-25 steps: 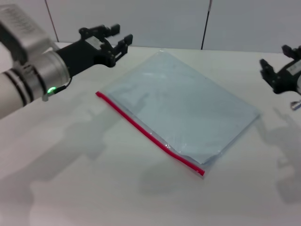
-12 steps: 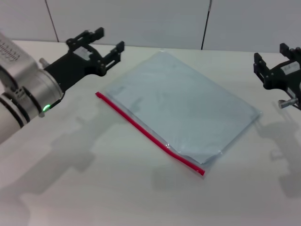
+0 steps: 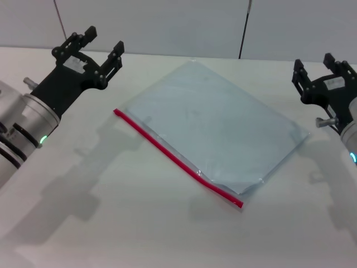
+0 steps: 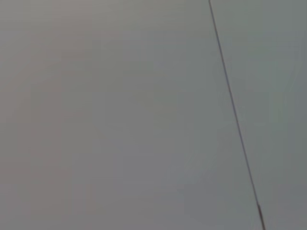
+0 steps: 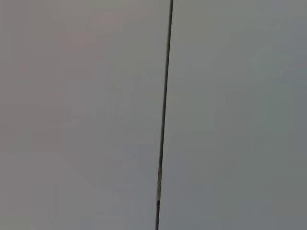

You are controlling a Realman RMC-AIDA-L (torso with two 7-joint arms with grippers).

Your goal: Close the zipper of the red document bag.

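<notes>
The document bag [image 3: 215,127] lies flat in the middle of the white table, turned diagonally. It is translucent pale blue-grey. Its zipper [image 3: 177,158] is a thin red strip along the long edge nearest me, running from upper left to lower right. My left gripper [image 3: 96,46] hovers open above the table's far left, well apart from the bag's left corner. At the far right my right gripper [image 3: 322,68] is raised and open, clear of the bag's right corner. Both wrist views show only grey wall panels.
A white table [image 3: 111,212] carries the bag. A grey panelled wall [image 3: 184,25] with dark vertical seams stands behind the table's far edge. Arm shadows fall on the table at left and right.
My left gripper has drawn back to the left and up, away from the bag. The right gripper has come down and shifted slightly left. The bag has not moved.
</notes>
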